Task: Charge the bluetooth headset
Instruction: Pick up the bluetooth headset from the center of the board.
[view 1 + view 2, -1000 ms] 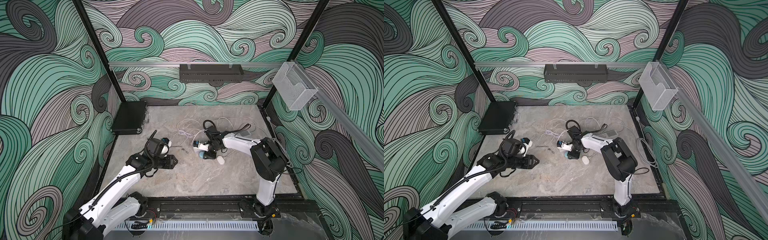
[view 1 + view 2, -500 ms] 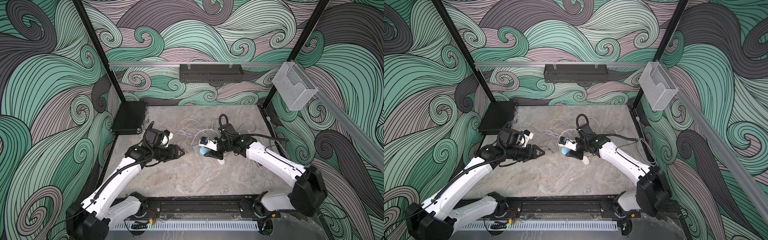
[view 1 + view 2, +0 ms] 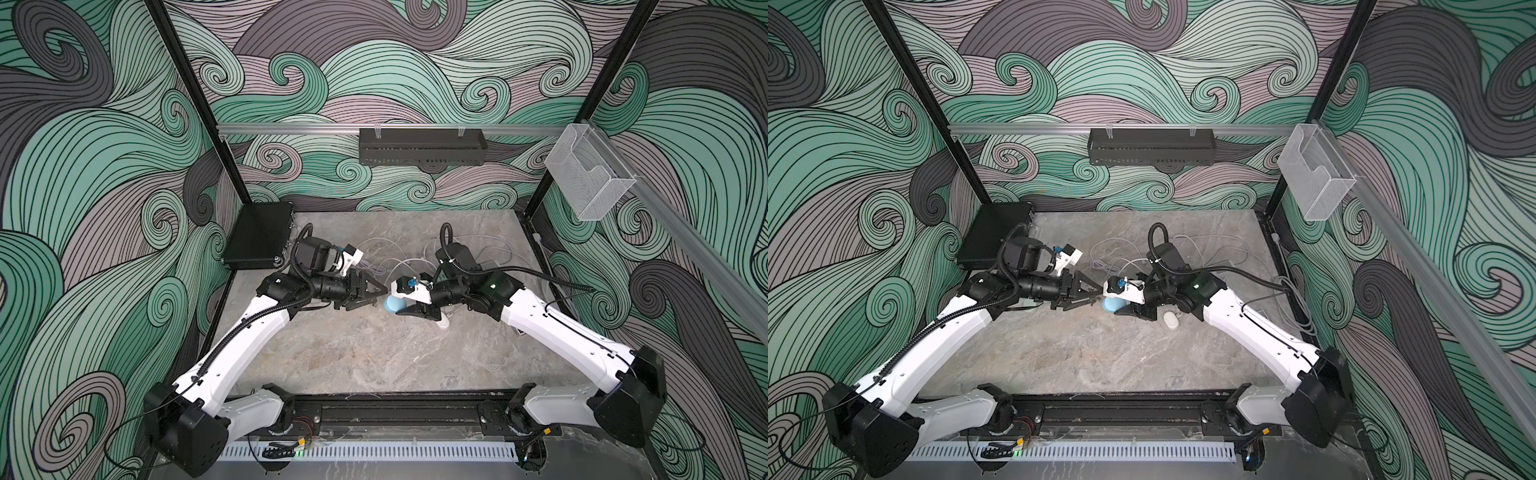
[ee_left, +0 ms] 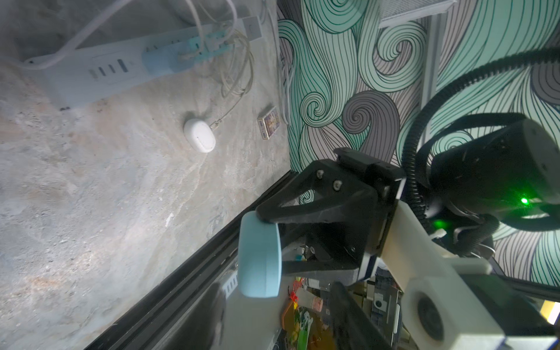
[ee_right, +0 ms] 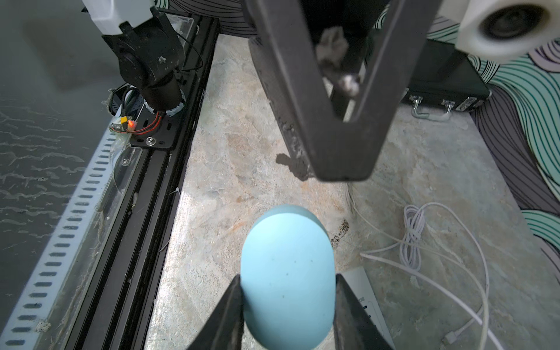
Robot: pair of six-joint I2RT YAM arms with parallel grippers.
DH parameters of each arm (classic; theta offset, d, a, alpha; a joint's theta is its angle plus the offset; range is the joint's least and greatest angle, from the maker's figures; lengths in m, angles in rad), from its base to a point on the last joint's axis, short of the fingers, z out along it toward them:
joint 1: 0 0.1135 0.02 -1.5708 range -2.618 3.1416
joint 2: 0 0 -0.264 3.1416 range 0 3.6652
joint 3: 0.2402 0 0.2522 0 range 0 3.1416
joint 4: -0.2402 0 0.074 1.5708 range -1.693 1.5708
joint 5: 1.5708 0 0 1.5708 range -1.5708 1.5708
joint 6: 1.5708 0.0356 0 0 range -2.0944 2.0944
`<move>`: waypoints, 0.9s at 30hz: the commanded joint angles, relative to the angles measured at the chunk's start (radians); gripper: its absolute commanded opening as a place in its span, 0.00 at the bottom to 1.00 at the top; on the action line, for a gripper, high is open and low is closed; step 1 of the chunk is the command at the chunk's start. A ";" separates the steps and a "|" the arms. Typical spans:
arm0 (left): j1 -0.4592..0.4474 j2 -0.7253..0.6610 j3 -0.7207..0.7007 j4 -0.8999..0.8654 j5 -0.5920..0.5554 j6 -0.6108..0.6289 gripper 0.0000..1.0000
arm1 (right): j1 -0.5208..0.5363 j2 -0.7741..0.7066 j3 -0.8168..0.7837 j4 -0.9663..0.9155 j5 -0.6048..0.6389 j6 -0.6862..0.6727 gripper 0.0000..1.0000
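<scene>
Right wrist view: right hand [image 5: 288, 277] clamps blue earbud case [image 5: 288, 266]. Left hand [image 3: 380, 296] parted, apparently empty. Charging cable [image 5: 412, 242] loose on counter [image 3: 374, 353], plugging-in not yet done.

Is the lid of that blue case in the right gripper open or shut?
Shut. The blue case, clamped in the right gripper, shows a smooth closed shell in both wrist views, with no lid raised.

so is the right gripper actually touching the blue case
Touching. In the right wrist view both fingers of the right gripper press against the sides of the blue case, no gap.
</scene>
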 commanded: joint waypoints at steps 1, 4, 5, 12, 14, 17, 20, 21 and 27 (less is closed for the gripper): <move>0.007 0.020 0.048 -0.120 0.058 0.087 0.51 | 0.010 0.021 0.047 -0.047 -0.030 -0.083 0.25; 0.007 0.033 0.065 -0.184 0.061 0.147 0.49 | 0.015 0.037 0.075 -0.077 -0.016 -0.141 0.25; 0.006 0.037 0.071 -0.196 0.062 0.158 0.48 | 0.016 0.046 0.091 -0.093 -0.012 -0.158 0.25; 0.007 0.045 0.069 -0.167 0.087 0.153 0.45 | 0.042 0.101 0.166 -0.165 0.023 -0.244 0.24; 0.006 0.053 0.068 -0.165 0.088 0.153 0.45 | 0.048 0.112 0.176 -0.178 0.022 -0.272 0.24; 0.007 0.065 0.066 -0.166 0.086 0.161 0.42 | 0.054 0.120 0.182 -0.182 0.025 -0.303 0.23; 0.008 0.076 0.070 -0.184 0.079 0.182 0.41 | 0.058 0.128 0.194 -0.190 0.025 -0.326 0.23; 0.007 0.080 0.070 -0.187 0.076 0.187 0.41 | 0.059 0.128 0.197 -0.192 0.024 -0.333 0.23; 0.008 0.096 0.063 -0.173 0.077 0.187 0.40 | 0.074 0.142 0.215 -0.214 0.024 -0.387 0.22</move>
